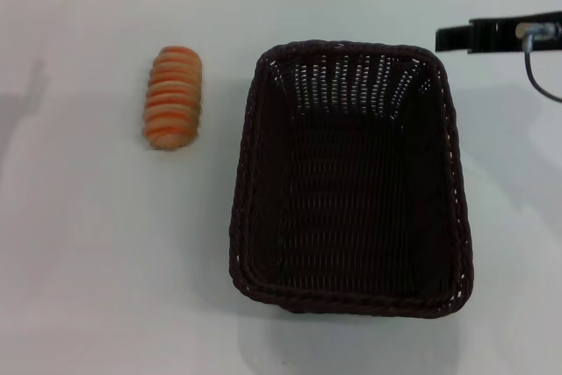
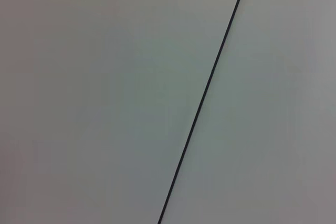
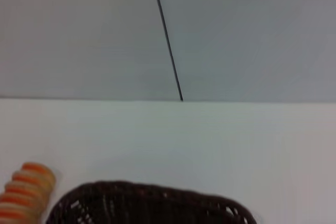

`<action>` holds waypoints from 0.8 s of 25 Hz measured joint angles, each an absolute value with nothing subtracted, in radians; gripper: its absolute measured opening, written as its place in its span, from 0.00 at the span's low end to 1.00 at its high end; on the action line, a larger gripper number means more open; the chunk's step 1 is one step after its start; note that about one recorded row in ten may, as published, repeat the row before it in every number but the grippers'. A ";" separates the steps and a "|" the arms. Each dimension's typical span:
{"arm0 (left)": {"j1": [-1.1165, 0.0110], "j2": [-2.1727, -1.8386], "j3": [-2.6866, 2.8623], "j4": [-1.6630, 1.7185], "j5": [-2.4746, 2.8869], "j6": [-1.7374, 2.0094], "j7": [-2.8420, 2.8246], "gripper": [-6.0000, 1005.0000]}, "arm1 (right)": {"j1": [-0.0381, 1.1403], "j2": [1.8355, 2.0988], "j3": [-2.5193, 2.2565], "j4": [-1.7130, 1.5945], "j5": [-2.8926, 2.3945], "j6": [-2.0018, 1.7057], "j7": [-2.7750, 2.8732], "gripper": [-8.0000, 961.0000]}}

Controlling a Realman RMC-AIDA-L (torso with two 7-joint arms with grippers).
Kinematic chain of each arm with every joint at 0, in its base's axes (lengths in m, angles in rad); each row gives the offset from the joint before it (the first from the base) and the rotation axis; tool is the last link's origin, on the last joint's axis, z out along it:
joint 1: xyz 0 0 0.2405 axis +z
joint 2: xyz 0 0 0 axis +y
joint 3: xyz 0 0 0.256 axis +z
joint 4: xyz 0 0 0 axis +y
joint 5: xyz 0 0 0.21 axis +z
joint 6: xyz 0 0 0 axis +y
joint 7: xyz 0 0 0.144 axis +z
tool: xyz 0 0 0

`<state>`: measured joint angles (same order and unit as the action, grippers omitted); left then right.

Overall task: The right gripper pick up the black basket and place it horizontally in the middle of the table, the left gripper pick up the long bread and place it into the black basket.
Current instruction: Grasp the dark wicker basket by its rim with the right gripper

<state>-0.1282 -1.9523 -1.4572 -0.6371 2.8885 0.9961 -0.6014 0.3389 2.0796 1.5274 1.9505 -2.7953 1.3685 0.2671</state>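
Observation:
The black basket [image 1: 244, 208] stands empty on the white table [image 1: 88, 287], right of the middle, its long side running away from me. The long bread [image 1: 173, 97] lies on the table to the basket's left, apart from it. My right gripper [image 1: 450, 39] hangs above the table just beyond the basket's far right corner, not touching it. The right wrist view shows the basket's far rim [image 3: 152, 195] and one end of the bread [image 3: 23, 192]. My left gripper is out of view; its wrist view shows only wall.
A grey wall with a dark seam [image 3: 168, 40] rises behind the table's far edge. The right arm's dark cable [image 1: 537, 72] hangs at the far right. Bare tabletop lies in front of and left of the bread.

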 joint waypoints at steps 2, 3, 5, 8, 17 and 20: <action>-0.125 -1.949 -1.458 -0.637 2.889 1.001 -0.601 0.73 | 0.333 2.080 1.524 1.944 -2.795 1.378 0.277 0.65; -0.123 -1.946 -1.459 -0.637 2.888 1.004 -0.602 0.73 | 0.331 2.080 1.522 1.932 -2.794 1.392 0.289 0.65; -0.120 -1.943 -1.463 -0.637 2.888 1.013 -0.603 0.73 | 0.331 2.080 1.521 1.926 -2.794 1.398 0.294 0.65; -0.119 -1.943 -1.464 -0.637 2.889 1.015 -0.603 0.73 | 0.332 2.080 1.520 1.892 -2.782 1.401 0.305 0.65; -0.116 -1.943 -1.471 -0.635 2.888 1.025 -0.593 0.73 | 0.359 2.082 1.508 1.790 -2.752 1.375 0.307 0.64; -0.117 -1.943 -1.472 -0.635 2.888 1.026 -0.593 0.73 | 0.369 2.081 1.504 1.759 -2.731 1.357 0.308 0.64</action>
<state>-0.1173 -1.9427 -1.4719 -0.6348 2.8885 1.0262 -0.5929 0.3690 2.0807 1.5038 1.7592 -2.7313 1.3574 0.3075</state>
